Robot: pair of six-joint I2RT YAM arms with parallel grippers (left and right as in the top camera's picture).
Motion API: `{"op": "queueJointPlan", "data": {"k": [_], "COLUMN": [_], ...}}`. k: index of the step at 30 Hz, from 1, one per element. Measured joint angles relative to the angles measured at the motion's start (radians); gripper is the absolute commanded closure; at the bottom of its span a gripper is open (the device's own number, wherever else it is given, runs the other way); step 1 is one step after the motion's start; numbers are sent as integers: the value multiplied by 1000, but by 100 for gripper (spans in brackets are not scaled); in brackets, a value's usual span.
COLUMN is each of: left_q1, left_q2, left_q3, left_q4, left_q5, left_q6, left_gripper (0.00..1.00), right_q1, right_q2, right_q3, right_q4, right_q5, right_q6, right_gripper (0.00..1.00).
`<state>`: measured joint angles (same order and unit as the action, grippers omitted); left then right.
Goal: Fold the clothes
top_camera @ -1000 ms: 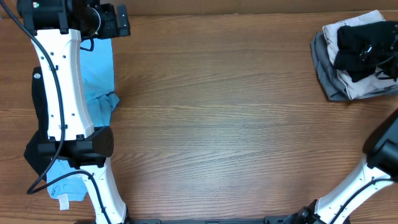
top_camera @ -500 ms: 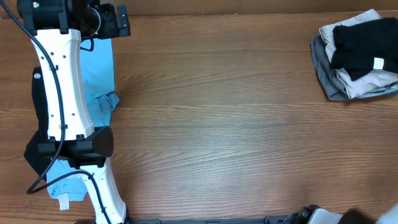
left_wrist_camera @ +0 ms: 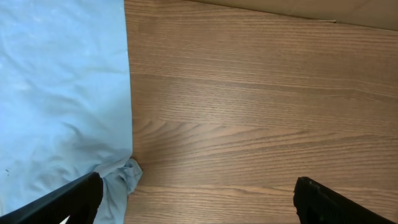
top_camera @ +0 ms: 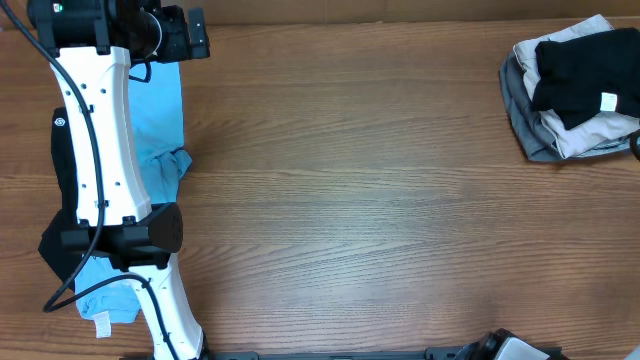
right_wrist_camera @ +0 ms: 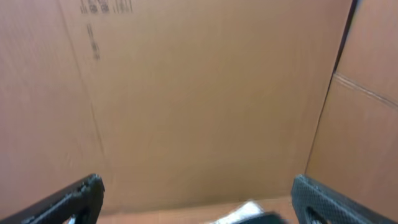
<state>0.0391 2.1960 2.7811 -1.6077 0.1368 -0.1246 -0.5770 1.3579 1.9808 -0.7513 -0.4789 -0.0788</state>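
Note:
A folded black T-shirt (top_camera: 575, 75) with a small white label lies on top of a pile of beige and grey clothes (top_camera: 530, 125) at the table's far right. A light blue tee (top_camera: 160, 110) lies spread at the far left, partly under my left arm; it fills the left side of the left wrist view (left_wrist_camera: 62, 93). My left gripper (top_camera: 190, 35) hovers open and empty over the tee's right edge and bare wood (left_wrist_camera: 199, 202). My right gripper (right_wrist_camera: 199, 199) is open and empty, facing a cardboard wall, and is out of the overhead view.
A black garment (top_camera: 58, 160) lies at the left edge under my left arm. The wooden table (top_camera: 350, 200) runs between the two piles. A cardboard wall (right_wrist_camera: 186, 93) stands behind the table on the right.
My right gripper was over the black T-shirt on the pile a second ago. It has let go and drawn back out of the overhead view. The left arm has not moved.

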Motion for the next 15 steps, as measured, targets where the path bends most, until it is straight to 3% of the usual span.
{"op": "queueJointPlan", "data": {"k": [5, 9, 15], "left_q1": [0, 0, 0], "left_q2": [0, 0, 0], "left_q3": [0, 0, 0], "left_q4": [0, 0, 0], "left_q5": [0, 0, -3], "left_q6": [0, 0, 0], "left_gripper": [0, 0, 0], "right_q1": [217, 425, 498], "right_q2": [-33, -113, -338], "right_q3": [-71, -235, -617], "right_q4": [-23, 68, 296], "right_q5": [196, 343, 418], "right_q6": [0, 3, 120], "right_gripper": [0, 0, 0]}}
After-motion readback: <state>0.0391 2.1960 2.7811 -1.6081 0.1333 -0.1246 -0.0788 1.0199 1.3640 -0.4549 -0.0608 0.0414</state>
